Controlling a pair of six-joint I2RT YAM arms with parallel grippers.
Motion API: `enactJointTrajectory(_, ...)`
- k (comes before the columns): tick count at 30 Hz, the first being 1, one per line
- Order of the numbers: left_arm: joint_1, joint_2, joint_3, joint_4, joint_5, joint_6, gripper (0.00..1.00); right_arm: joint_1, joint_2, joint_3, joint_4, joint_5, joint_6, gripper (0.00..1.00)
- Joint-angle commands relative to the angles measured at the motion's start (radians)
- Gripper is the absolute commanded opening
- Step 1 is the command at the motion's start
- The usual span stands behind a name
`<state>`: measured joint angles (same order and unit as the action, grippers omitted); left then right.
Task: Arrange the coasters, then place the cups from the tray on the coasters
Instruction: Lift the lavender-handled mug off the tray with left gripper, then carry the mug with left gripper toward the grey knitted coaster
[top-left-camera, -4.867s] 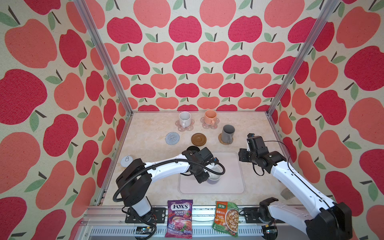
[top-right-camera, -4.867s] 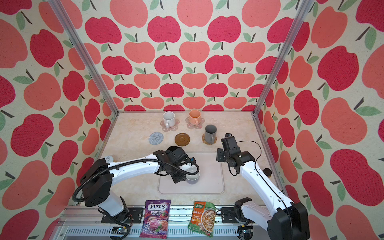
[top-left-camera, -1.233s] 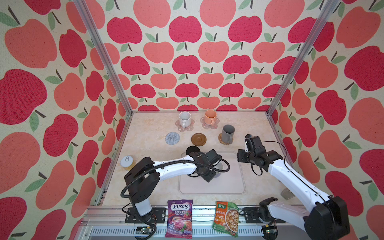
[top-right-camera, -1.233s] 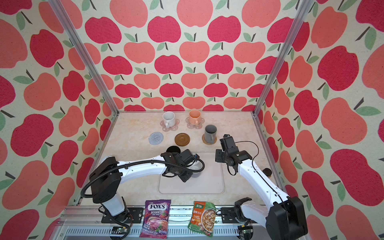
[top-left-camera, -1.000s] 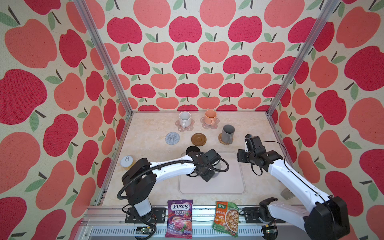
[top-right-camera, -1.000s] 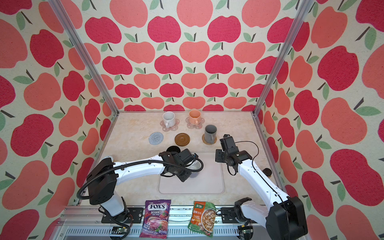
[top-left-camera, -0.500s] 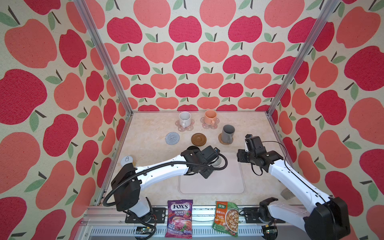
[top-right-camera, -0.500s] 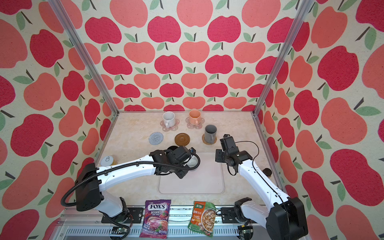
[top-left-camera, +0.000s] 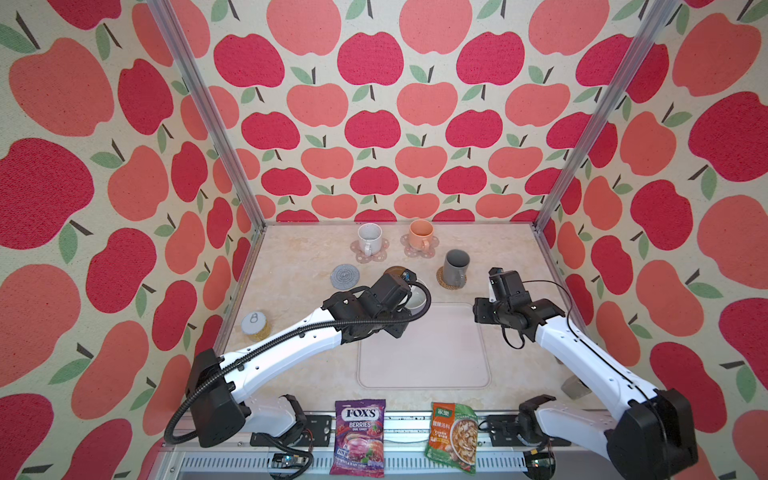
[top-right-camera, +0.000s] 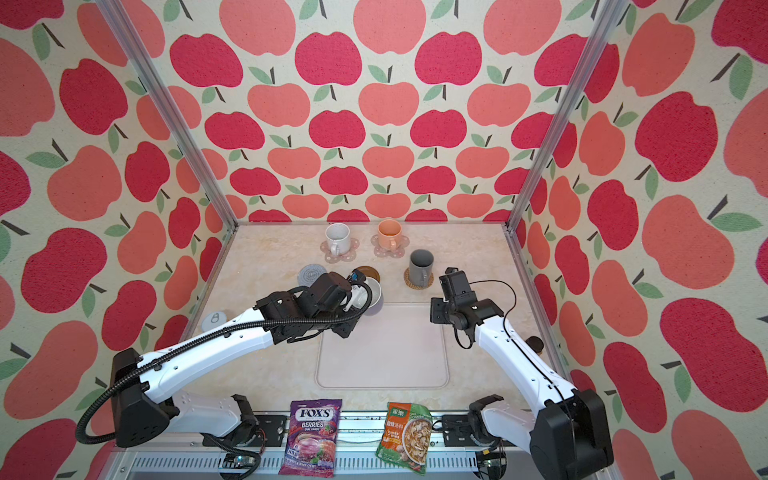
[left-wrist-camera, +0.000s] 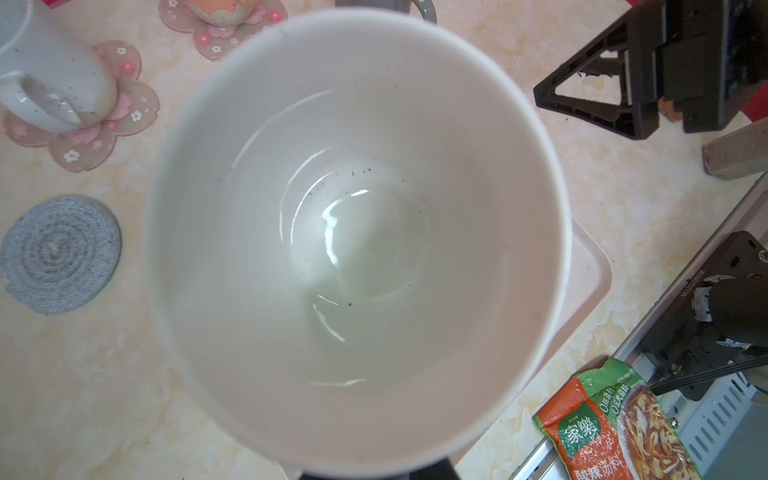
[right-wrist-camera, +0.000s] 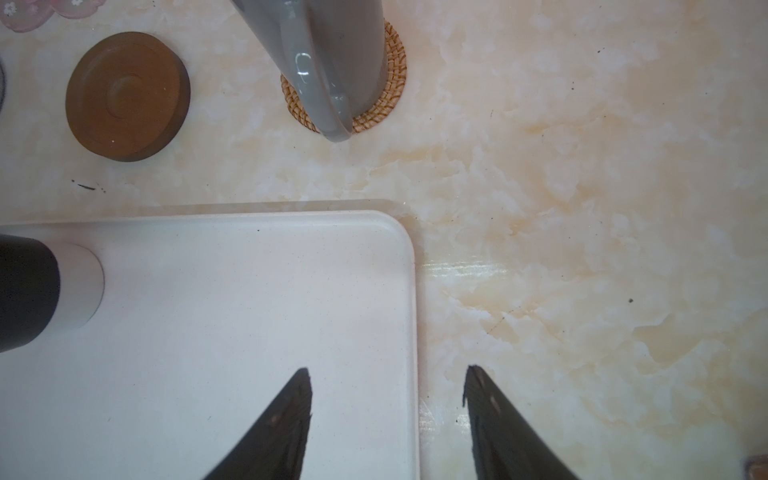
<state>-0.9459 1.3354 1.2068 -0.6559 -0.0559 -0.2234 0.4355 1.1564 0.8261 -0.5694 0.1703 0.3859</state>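
Note:
My left gripper is shut on the lavender-grey cup, held above the pale tray's far left corner, close to the brown coaster. The cup's white inside fills the left wrist view and hides the jaws. The grey woven coaster lies bare. On pink flower coasters stand the speckled white cup and the peach cup. The dark grey cup stands on the rattan coaster. My right gripper hangs open over the tray's far right corner.
A white-lidded jar stands by the left wall. A purple candy bag and an orange-green soup packet lie at the front edge. Apple-patterned walls and metal posts close in the table.
My left arm has lifted the lavender-grey cup off the tray and carried it towards the far left, near the brown coaster. The right arm has stayed put.

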Motion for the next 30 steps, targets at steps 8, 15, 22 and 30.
enactJointTrajectory(8, 0.111, -0.165, 0.004, -0.052, -0.048, -0.007, 0.00, -0.007, 0.040, 0.048, 0.002, -0.023, -0.016, 0.61)
enactJointTrajectory(15, 0.242, -0.171, 0.017, -0.149, -0.046, -0.020, 0.00, -0.008, 0.045, 0.059, -0.004, -0.021, -0.016, 0.61)
enactJointTrajectory(22, 0.357, -0.181, 0.017, -0.165, -0.022, -0.011, 0.00, -0.008, 0.050, 0.065, -0.009, -0.018, -0.020, 0.61)
enactJointTrajectory(30, 0.499, -0.144, -0.024, -0.108, 0.041, -0.012, 0.00, -0.007, 0.063, 0.073, -0.008, -0.022, -0.019, 0.61)
